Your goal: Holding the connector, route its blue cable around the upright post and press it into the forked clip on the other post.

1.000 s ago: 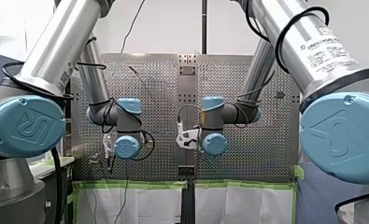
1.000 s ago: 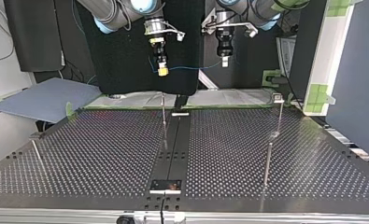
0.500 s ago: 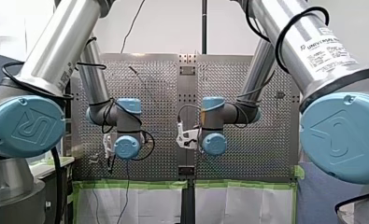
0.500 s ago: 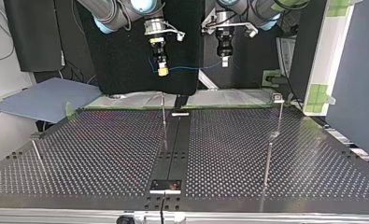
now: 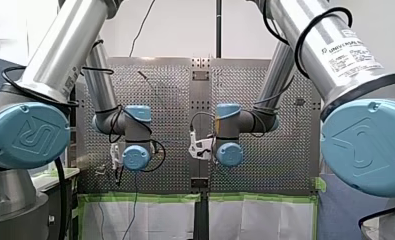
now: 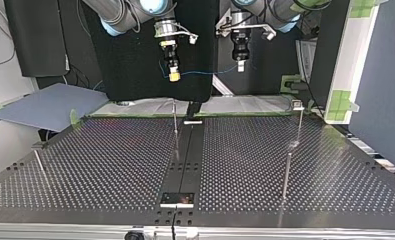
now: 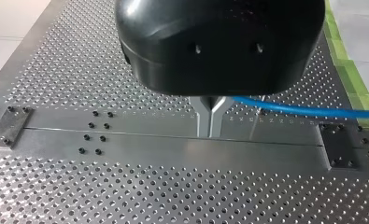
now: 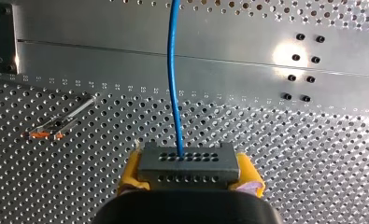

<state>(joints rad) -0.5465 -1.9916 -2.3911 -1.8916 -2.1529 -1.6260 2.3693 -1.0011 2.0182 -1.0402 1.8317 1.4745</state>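
One connector [image 8: 188,163] clamped in right claw [image 8: 190,171]; one blue cable [image 7: 303,109] pinched by left claw [image 7: 210,130]

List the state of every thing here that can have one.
Right claw: shut on the connector.
Left claw: shut on the blue cable.
Connector: gripped between yellow pads.
Blue cable: strung in the air between the claws.
Centre post: upright, no cable around it.
Clip post: upright, empty.
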